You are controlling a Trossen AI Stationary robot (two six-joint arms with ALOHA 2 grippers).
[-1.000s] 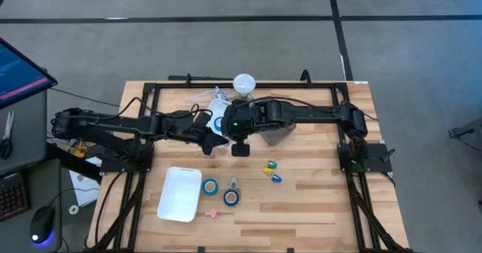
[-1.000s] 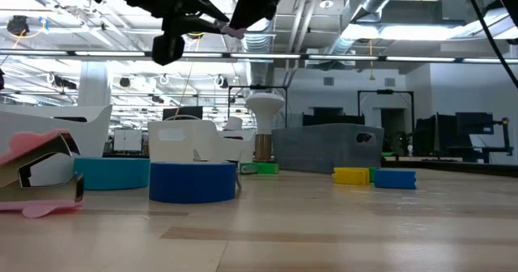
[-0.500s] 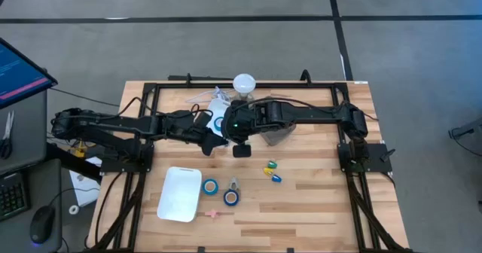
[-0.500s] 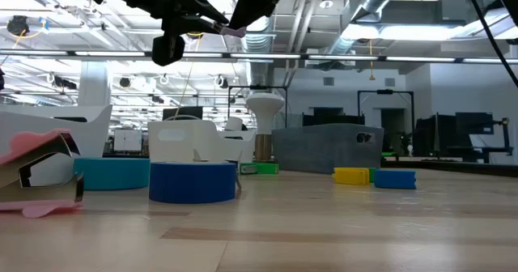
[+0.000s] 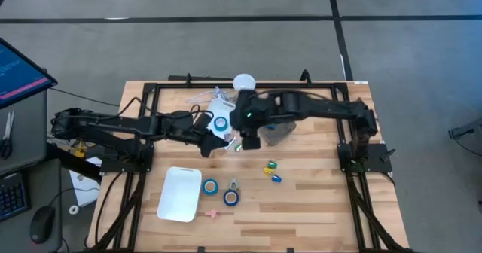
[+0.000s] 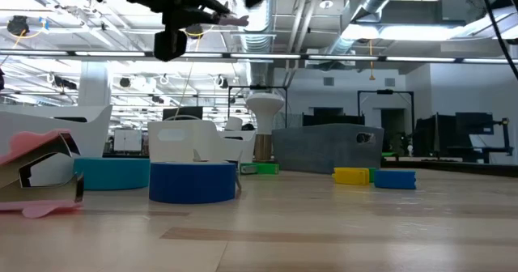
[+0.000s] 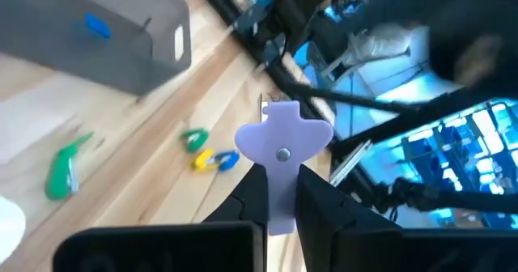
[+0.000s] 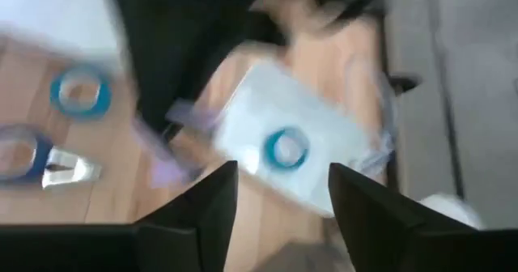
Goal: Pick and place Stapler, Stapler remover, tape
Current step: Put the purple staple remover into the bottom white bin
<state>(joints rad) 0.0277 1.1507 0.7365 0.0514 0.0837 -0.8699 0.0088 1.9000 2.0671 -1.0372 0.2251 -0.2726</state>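
My left gripper (image 5: 216,144) hangs high over the table's middle, shut on a lavender stapler remover (image 7: 282,146); the low view shows the remover's tip (image 6: 237,19) above the table. My right gripper (image 5: 249,141) stands open just to the remover's right, with nothing between its fingers (image 8: 212,193). One blue tape roll (image 5: 221,123) lies in a white tray behind the grippers. Two more tape rolls (image 5: 212,186) (image 5: 230,199) lie flat on the wood near the front. I cannot make out the stapler. My left gripper pinches the stapler remover's narrow stem (image 7: 280,201) between its two fingers. Its winged head with the rivet (image 7: 282,153) sticks out past the fingertips. The fingers point about level toward the table's right, and the remover is lifted well clear of the table.
A white tray (image 5: 180,193) lies at the front left and a grey bin (image 5: 280,135) under the right arm. Small yellow, blue and green pieces (image 5: 272,171) and a green one (image 5: 236,145) lie mid-table. A white round disc (image 5: 243,81) stands at the back.
My right gripper has opened, let go of the stapler remover and drawn back up and toward the table's right and far side. The remover stays in my left gripper, which has kept its place.
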